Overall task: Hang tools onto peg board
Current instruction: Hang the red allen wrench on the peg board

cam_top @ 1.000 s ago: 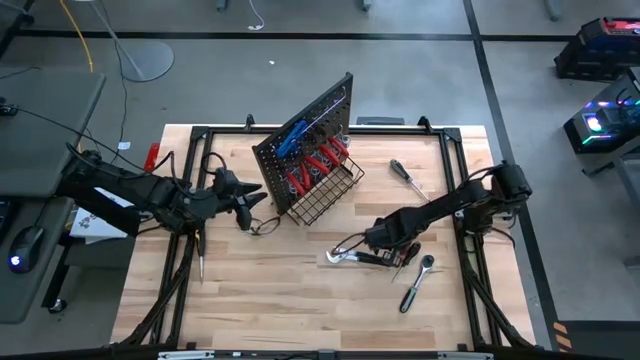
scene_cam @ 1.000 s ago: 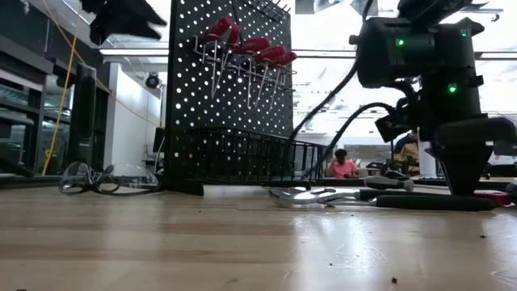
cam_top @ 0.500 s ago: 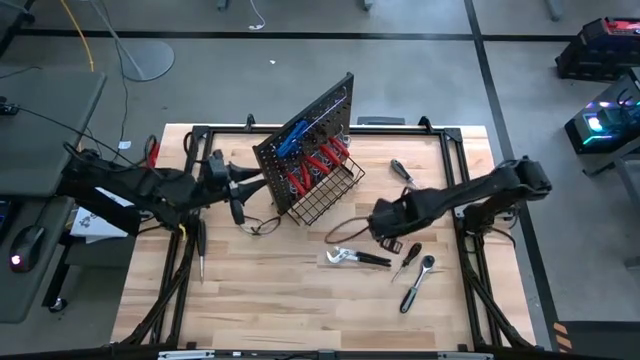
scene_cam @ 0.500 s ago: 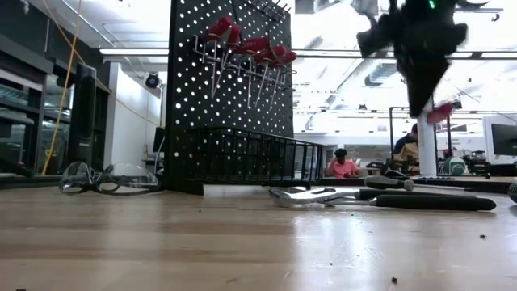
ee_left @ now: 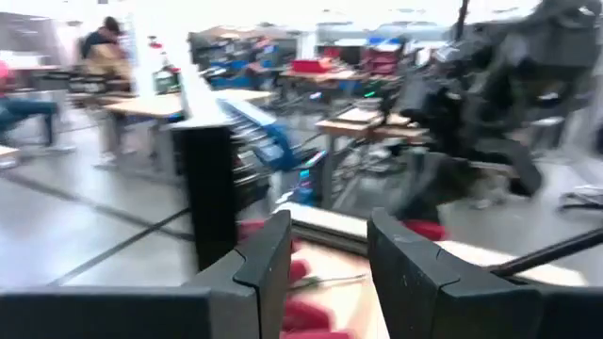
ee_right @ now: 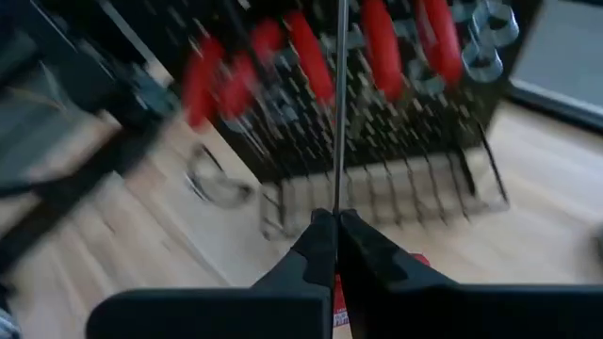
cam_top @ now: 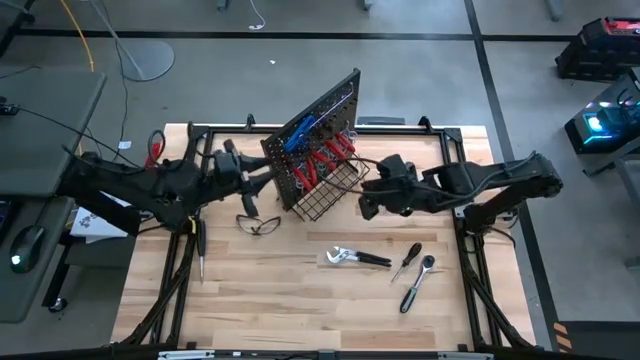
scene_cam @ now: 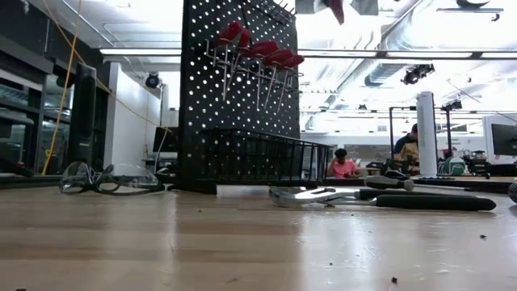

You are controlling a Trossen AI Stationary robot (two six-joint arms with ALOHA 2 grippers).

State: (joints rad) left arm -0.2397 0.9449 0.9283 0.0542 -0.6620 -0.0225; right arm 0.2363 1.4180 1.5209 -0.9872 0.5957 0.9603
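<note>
The black peg board stands tilted at the table's far middle on its bottom edge. Red-handled screwdrivers and a blue tool hang on it, above its wire basket. My right gripper hovers high, just right of the basket, shut on a red-handled screwdriver whose shaft points at the board. My left gripper is open at the board's left edge, with nothing between its fingers. Pliers, a black screwdriver and a ratchet lie on the table. My right gripper pinches the screwdriver's thin metal shaft between its two fingers, close to the red handle. It slants down from the table's right side. The shaft runs on ahead of the fingers, lifted clear. My left gripper stands beside the board's left edge; I cannot tell whether it touches it.
Safety glasses lie left of the basket. Another black screwdriver lies by the table's left frame. A black frame rims the table. People sit in the room beyond.
My right gripper has risen from the table beside the pliers with the red-handled screwdriver. It has gone toward the far edge and the peg board, turning as it went. My left gripper has risen and moved toward the board's left edge. The board has shifted slightly toward the right.
</note>
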